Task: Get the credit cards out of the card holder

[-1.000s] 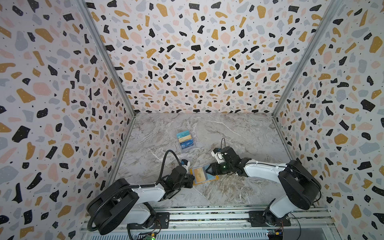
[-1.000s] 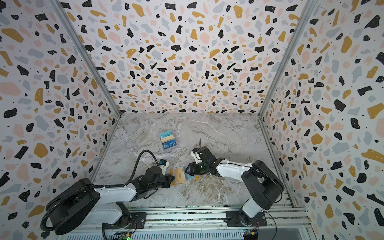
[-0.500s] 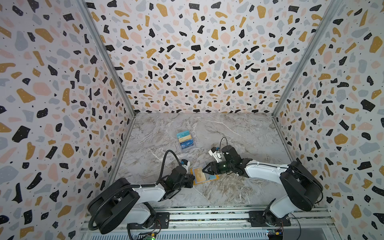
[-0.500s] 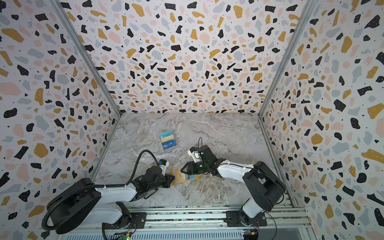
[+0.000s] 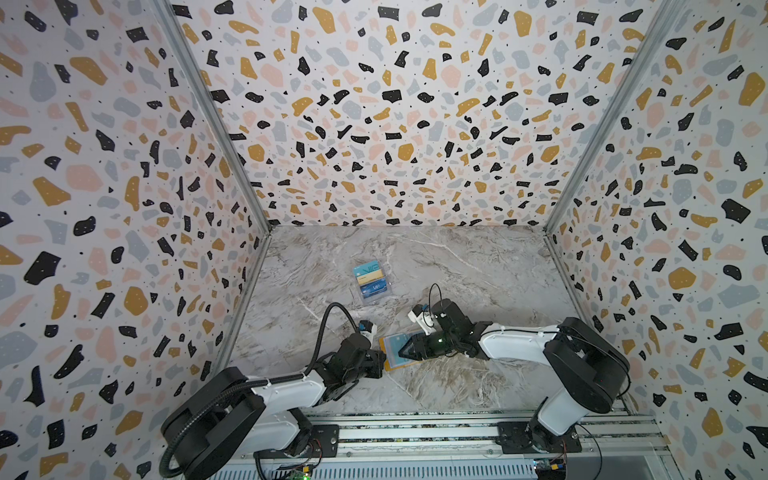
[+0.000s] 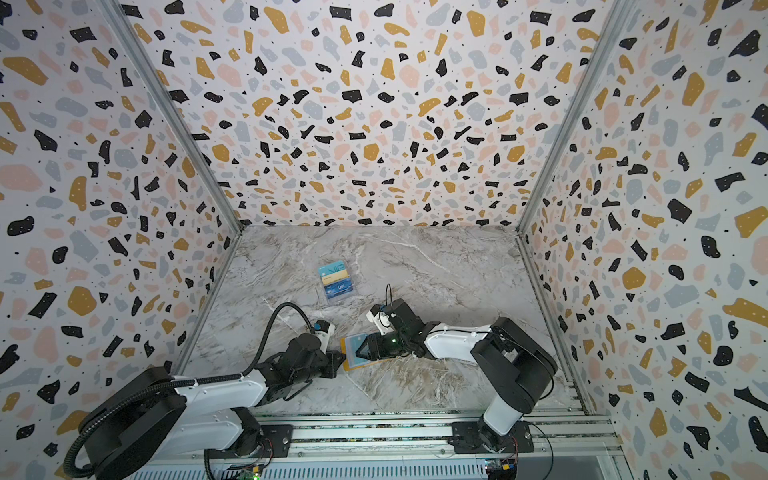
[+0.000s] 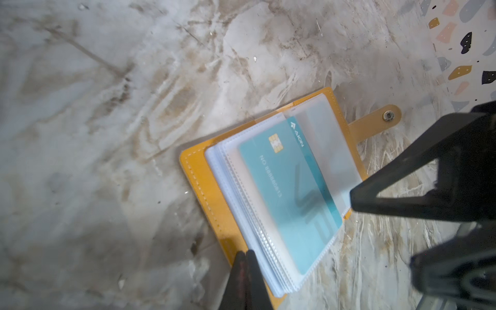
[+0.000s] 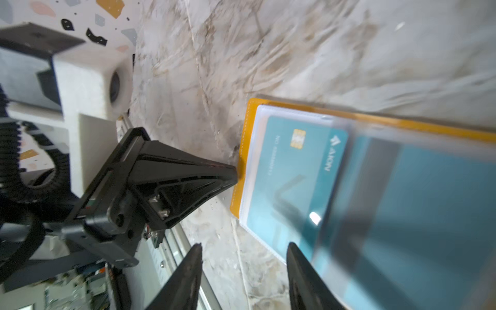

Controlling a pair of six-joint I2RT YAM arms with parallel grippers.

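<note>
Card holder [image 7: 200, 177], open: left gripper [image 7: 243, 257] jaws together, pinning cover [image 7: 228, 236]; right gripper [image 8: 244, 245] jaws apart, should pinch teal card [image 7: 290, 188], not sleeve [image 7: 330, 150].

A clear plastic box [image 5: 374, 300] [image 6: 337, 301] lies left of centre on the marble-patterned surface [image 5: 457, 266] [image 6: 436, 266], enclosed by terrazzo-patterned walls [image 5: 374, 124]; an aluminium rail [image 5: 415, 434] borders the front.
</note>
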